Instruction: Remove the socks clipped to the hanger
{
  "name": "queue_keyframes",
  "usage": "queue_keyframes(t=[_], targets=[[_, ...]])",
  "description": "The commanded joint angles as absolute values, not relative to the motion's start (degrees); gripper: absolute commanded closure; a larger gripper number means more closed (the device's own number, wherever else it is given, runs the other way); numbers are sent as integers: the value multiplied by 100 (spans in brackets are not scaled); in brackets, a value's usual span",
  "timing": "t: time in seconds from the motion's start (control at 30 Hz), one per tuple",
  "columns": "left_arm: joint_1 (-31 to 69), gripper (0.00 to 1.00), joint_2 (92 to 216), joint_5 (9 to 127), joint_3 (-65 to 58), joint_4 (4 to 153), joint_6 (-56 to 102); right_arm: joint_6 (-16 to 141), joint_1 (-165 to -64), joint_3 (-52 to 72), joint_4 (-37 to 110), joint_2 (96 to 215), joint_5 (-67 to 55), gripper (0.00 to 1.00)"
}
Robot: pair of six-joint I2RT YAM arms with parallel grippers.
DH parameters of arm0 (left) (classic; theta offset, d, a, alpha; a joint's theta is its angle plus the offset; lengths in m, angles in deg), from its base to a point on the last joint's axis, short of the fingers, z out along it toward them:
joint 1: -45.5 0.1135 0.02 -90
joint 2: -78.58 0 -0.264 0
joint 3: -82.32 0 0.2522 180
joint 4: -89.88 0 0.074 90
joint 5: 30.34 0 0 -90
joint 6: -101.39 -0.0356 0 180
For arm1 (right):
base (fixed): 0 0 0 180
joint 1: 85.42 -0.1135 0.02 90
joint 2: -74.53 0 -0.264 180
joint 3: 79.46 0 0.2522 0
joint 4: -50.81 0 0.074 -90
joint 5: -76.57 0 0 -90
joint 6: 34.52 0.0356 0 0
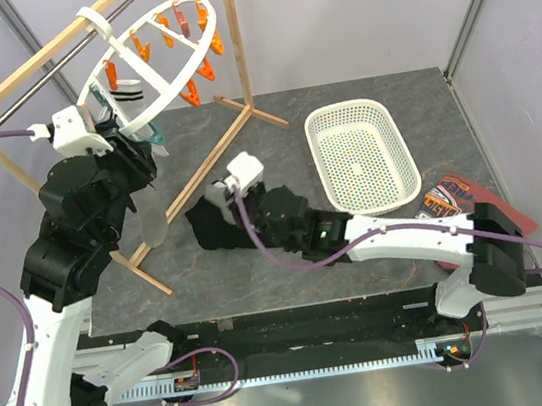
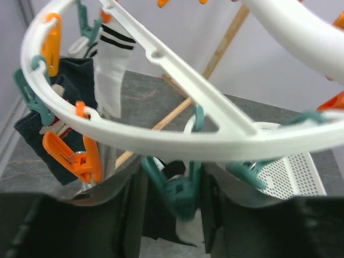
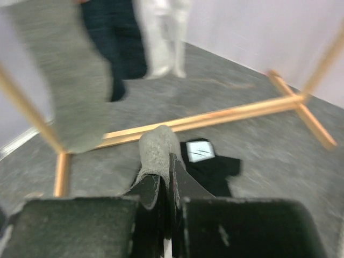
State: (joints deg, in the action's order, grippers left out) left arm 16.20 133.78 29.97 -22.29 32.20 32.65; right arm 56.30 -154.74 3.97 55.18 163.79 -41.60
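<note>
The white round hanger (image 1: 171, 93) hangs from the wooden rail at the back left, fringed with orange and teal pegs. A white black-striped sock (image 1: 124, 90) and a grey sock (image 1: 153, 223) hang from it. In the left wrist view, the ring (image 2: 161, 137) crosses the frame, with the striped sock (image 2: 113, 70) and a navy sock (image 2: 27, 126) clipped on. My left gripper (image 2: 172, 199) is partly open around a teal peg (image 2: 183, 191) under the ring. My right gripper (image 3: 169, 161) is shut on a piece of grey sock (image 3: 156, 148), well above the table.
A black garment (image 1: 216, 229) with a white label lies under my right gripper. The wooden rail frame's base bars (image 1: 196, 173) cross the table beside it. A white mesh basket (image 1: 315, 141) stands at the right. A red-brown printed shirt (image 1: 452, 196) lies behind the right arm.
</note>
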Motion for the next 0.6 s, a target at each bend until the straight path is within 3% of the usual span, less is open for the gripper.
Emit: queue_keyframes(t=[0.0,0.2,0.57], targets=[[1632,39,13132,3688,-1952,3323,3047,6583,-14889,225,4551,15646,-4806,100],[1632,23,12385,3550,-882,3665,2687,6901,-14011,-311,3778,14793,-4885,89],[1632,22,10926,2680,1432,5080,2203,6918,-12077,-408,3090,14563,-4491,78]])
